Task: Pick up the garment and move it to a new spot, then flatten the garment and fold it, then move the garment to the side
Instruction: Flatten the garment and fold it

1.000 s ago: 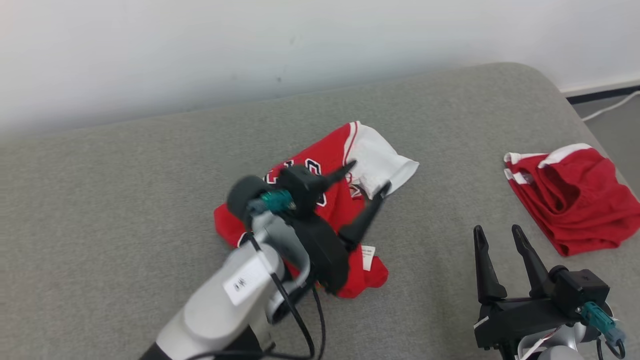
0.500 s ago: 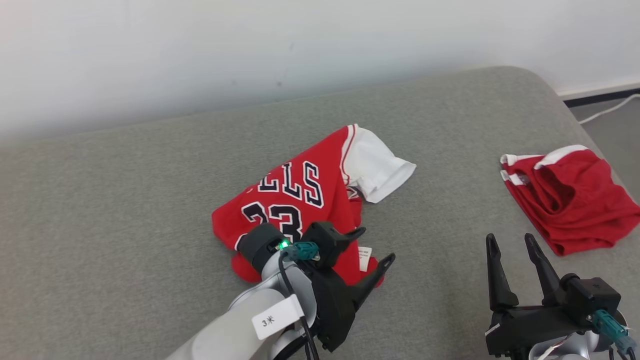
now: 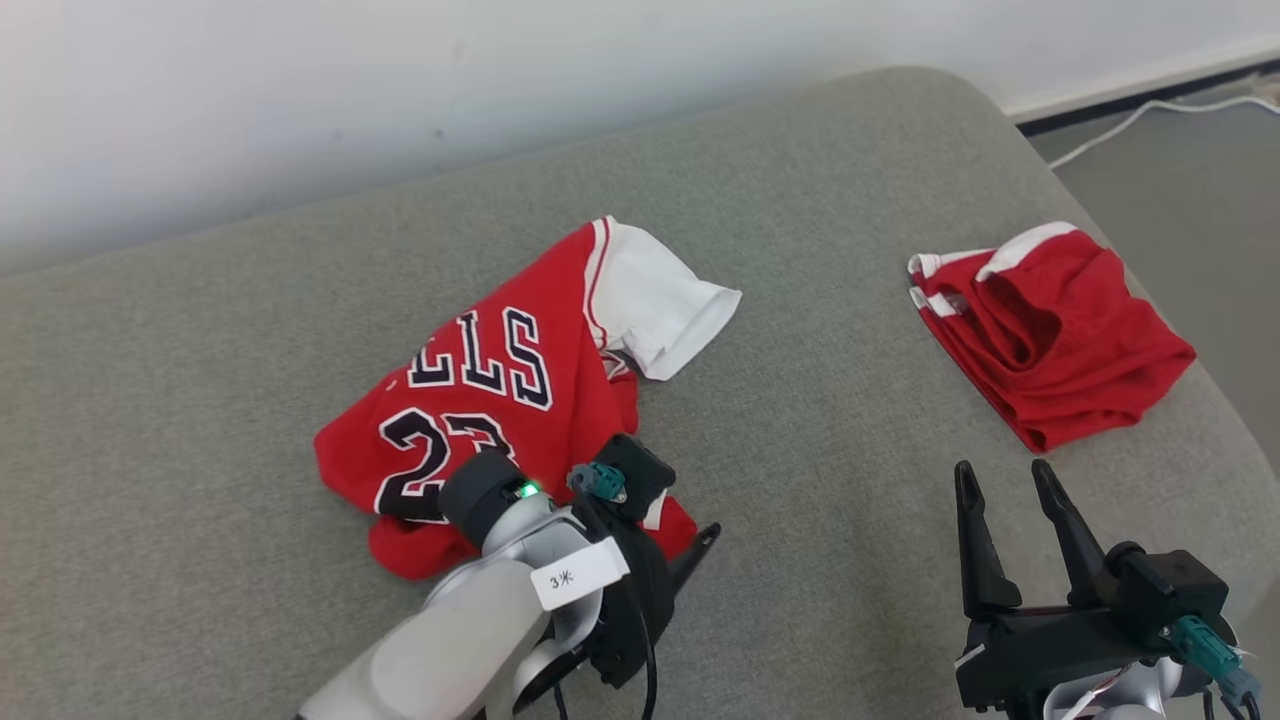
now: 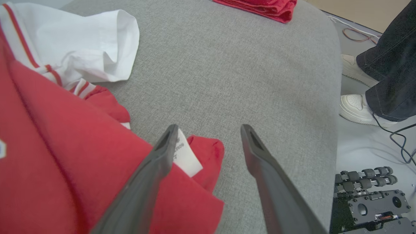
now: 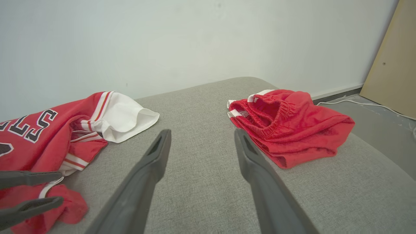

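The garment, a red jersey (image 3: 500,390) with a black "23" and a white sleeve (image 3: 655,305), lies crumpled on the grey cushion (image 3: 830,420). My left gripper (image 3: 685,522) is open and low at the jersey's near right corner. In the left wrist view this gripper (image 4: 209,130) has one finger over the red corner (image 4: 208,152) and its white label (image 4: 185,156), the other over bare cushion. Nothing is held. My right gripper (image 3: 1000,470) stands open at the lower right, above bare cushion. Between its fingers (image 5: 202,133) nothing shows but grey fabric.
Red shorts (image 3: 1040,335) lie bunched near the cushion's right edge. Beyond that rounded edge is the floor with a white cable (image 3: 1130,115). In the left wrist view a person's dark trouser leg (image 4: 386,55) and white shoe (image 4: 354,104) stand beside the robot's base (image 4: 367,195).
My left gripper has come down at the jersey's near right corner, staying open. The camera has shifted, sliding the scene left. The right gripper has moved nearer the red shorts.
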Tool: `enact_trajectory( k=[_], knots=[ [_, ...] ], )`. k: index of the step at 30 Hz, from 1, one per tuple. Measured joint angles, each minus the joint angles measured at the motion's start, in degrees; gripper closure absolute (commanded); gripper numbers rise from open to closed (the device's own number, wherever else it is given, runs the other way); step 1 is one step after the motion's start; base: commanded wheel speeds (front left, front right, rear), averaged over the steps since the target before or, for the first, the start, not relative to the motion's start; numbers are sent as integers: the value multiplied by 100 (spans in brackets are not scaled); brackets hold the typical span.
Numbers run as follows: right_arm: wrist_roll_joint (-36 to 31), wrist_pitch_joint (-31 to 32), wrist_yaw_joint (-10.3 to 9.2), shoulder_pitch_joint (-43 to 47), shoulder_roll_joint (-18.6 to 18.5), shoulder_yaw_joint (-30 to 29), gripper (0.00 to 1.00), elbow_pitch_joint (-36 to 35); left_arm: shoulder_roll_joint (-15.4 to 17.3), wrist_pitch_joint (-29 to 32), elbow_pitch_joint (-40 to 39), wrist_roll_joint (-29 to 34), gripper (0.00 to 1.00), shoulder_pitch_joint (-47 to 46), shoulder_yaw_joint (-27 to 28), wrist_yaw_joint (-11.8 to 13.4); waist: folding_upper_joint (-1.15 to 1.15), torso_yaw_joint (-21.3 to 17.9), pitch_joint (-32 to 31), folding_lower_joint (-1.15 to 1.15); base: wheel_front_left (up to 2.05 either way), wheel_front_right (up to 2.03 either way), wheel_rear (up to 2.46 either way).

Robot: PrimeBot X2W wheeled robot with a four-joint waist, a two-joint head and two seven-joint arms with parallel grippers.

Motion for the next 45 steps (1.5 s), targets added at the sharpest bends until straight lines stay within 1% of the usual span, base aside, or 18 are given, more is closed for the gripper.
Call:
enact_trajectory(
  k=[7, 8, 9, 10, 11, 12, 18, 21, 24, 26, 31, 35, 39, 45],
  knots=[
    [5, -9, -25, -28, 22, -81, 0, 11, -15, 230, 332, 35, 0, -124, -129, 0, 0, -107, 197, 0, 0, 0, 0],
    [5, -9, -25, -60, 27, -73, 0, 19, -13, 231, 360, 35, 2, -124, -136, 0, 0, -101, 204, 0, 0, 0, 0],
    [5, -9, -25, -109, 42, -63, 0, 21, -11, 254, 393, 35, 22, -125, -145, 0, 0, -94, 208, 0, 0, 0, 0],
    [5, -24, -25, -147, 54, -57, 0, 12, -4, 281, 423, 35, 55, -126, -186, 0, 0, -86, 209, 0, 0, 0, 0],
    [7, -35, -25, -156, 60, -63, 0, 10, -2, 281, 435, 35, 75, -130, -235, 0, 0, -75, 209, 0, 0, 0, 0],
    [8, -49, -25, -149, 58, -79, 0, 11, -10, 285, 435, 35, 100, -141, -293, 0, 0, -58, 209, 0, 0, 0, 0],
    [8, -56, -26, -137, 53, -112, 0, 19, 12, 303, 347, 32, 100, -176, -543, 0, 0, 89, 197, 0, 0, 0, 0],
    [8, -56, -27, -132, 20, -127, 0, 25, 121, 212, 96, 24, 100, -199, -802, 0, 0, 189, 187, 0, 0, 0, 0],
    [7, -24, -26, -177, -37, -126, 0, 102, 396, 105, -256, 24, 100, -232, -1238, -1, 0, 307, 170, 0, 0, 0, 0],
    [5, 68, -26, -316, -103, -121, 0, 175, 620, 63, -433, 27, 100, -228, -1411, -3, 0, 392, 154, 0, 0, 0, 0],
    [-18, 408, -22, -835, -332, -149, 0, 367, 1214, 110, -648, 152, 100, -227, -1395, -3, 0, 624, 95, 1, 0, 0, 0],
    [-64, 672, -16, -1178, -502, -134, 0, 494, 1437, 243, -706, 146, 100, -221, -1372, -25, 0, 835, 41, 0, 0, 0, 0],
    [-63, 805, 31, -1342, -488, -70, 0, 490, 1674, 424, -703, 122, 100, -187, -1359, -45, 0, 1069, -13, 1, 0, 0, 0],
    [-30, 962, 30, -1250, -307, 19, 0, 555, 2167, 712, -748, 80, 100, -109, -1343, -46, 0, 1401, -97, 0, 0, 0, 0]
  ],
)
